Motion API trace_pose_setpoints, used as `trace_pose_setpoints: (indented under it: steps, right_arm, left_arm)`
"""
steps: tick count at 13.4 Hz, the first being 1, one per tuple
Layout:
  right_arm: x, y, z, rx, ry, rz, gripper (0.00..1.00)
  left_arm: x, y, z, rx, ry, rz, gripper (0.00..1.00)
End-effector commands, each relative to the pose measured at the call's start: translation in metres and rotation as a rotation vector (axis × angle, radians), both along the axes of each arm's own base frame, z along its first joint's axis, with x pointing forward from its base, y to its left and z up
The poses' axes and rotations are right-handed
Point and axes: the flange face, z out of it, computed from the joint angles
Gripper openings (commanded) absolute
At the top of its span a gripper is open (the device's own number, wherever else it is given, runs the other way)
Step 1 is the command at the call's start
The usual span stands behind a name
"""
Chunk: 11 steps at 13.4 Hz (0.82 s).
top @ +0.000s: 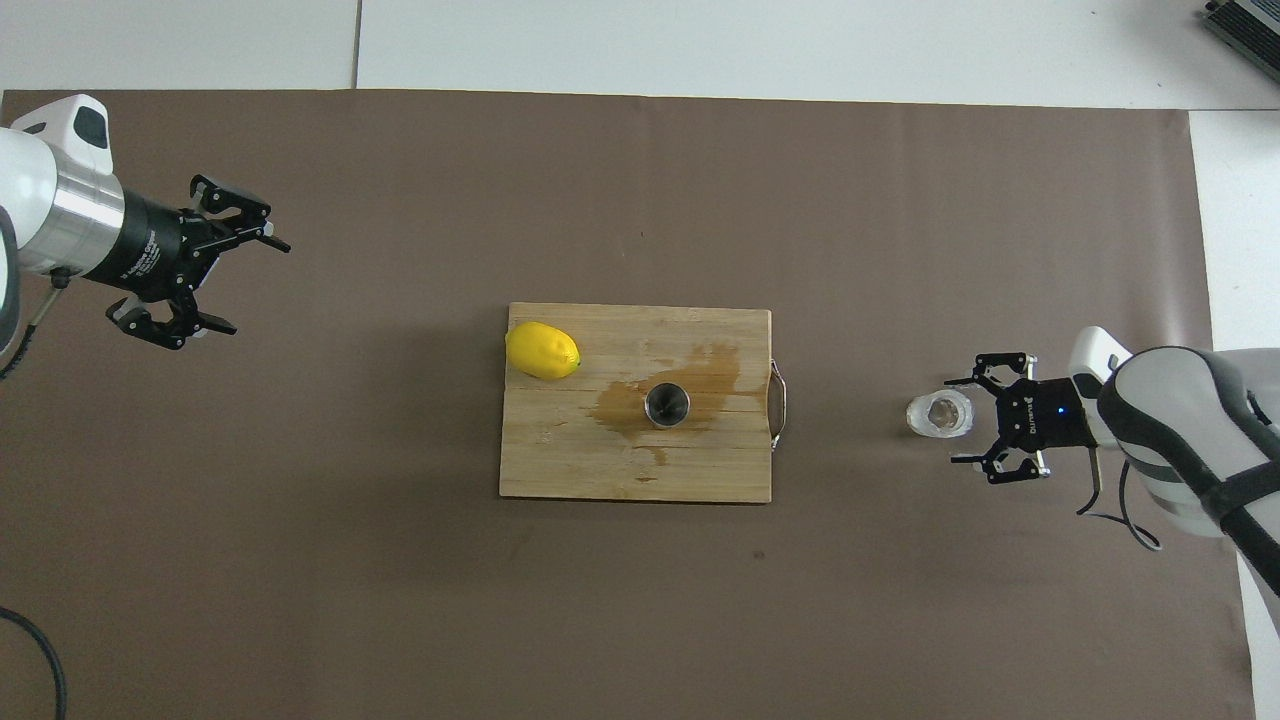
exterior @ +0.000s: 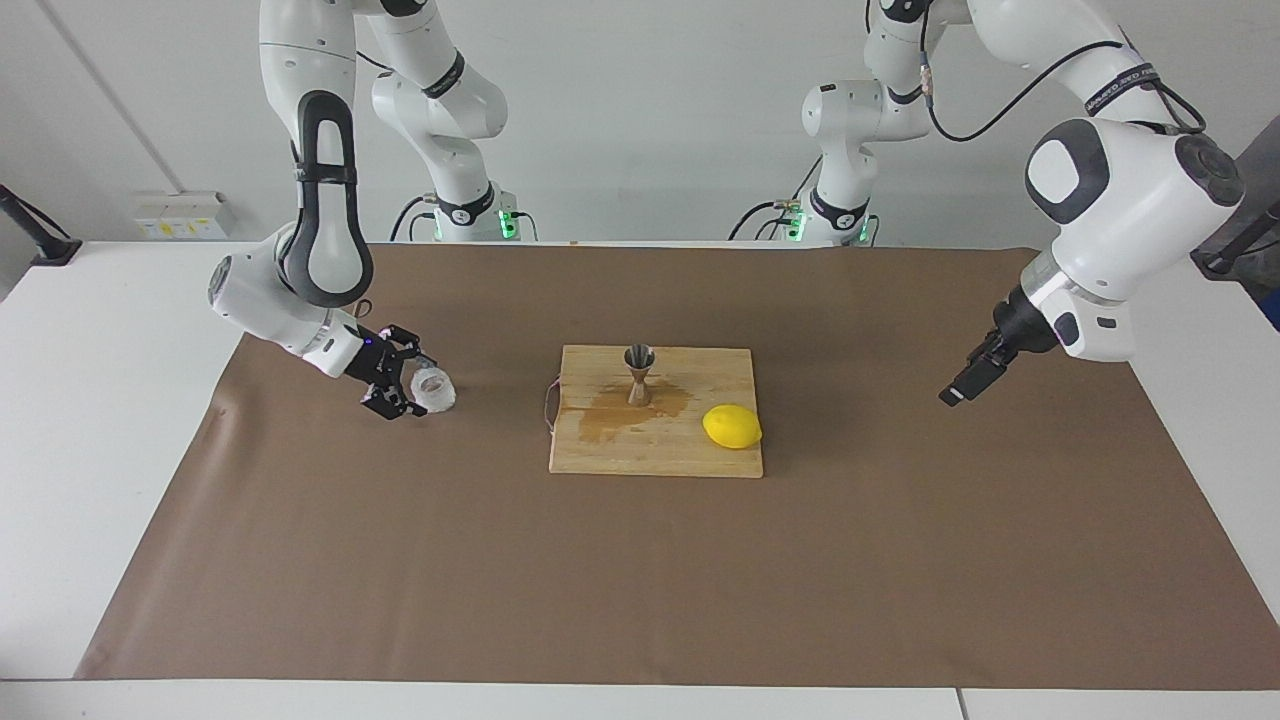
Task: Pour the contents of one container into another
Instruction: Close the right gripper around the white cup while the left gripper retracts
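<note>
The small ribbed glass cup (exterior: 435, 390) stands upright on the brown mat toward the right arm's end of the table; it also shows in the overhead view (top: 940, 414). My right gripper (exterior: 414, 388) is low at the cup, open, its fingers spread to either side of the cup's near edge and not closed on it; the overhead view shows the same right gripper (top: 957, 421). The steel jigger (exterior: 639, 375) stands upright on the wooden cutting board (exterior: 600, 455), also seen from above (top: 667, 404). My left gripper (top: 255, 287) is open and empty, raised over the mat at the left arm's end (exterior: 958, 392).
A yellow lemon (exterior: 732, 427) lies on the board's corner toward the left arm's end, also in the overhead view (top: 542, 350). A wet brown stain (top: 700, 375) spreads around the jigger. The board (top: 560, 460) has a wire handle (top: 779, 400) facing the cup.
</note>
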Motion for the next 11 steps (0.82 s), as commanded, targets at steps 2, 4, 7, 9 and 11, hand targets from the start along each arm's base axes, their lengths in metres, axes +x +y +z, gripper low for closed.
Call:
trace_pose_setpoints:
  steps: [2, 4, 7, 9, 11]
  right_arm:
    - [-0.009, 0.008, -0.007, 0.025, -0.016, -0.025, 1.0]
    - [-0.008, 0.009, -0.007, 0.027, -0.018, -0.025, 1.0]
    - [-0.008, 0.009, -0.007, 0.029, -0.017, -0.026, 1.0]
    - [-0.007, 0.009, -0.006, 0.03, -0.019, -0.028, 1.0]
    - [-0.007, 0.01, -0.006, 0.041, -0.017, -0.037, 0.99]
  left_arm:
    - [0.002, 0.009, 0.025, 0.09, -0.06, -0.258, 1.0]
    - [-0.004, 0.01, 0.041, 0.116, -0.1, -0.407, 1.0]
    - [-0.019, 0.01, 0.063, 0.12, -0.122, -0.617, 1.0]
    - [-0.026, 0.002, 0.072, 0.124, -0.128, -0.686, 1.0]
    - [-0.04, -0.003, 0.083, 0.121, -0.115, -0.718, 1.0]
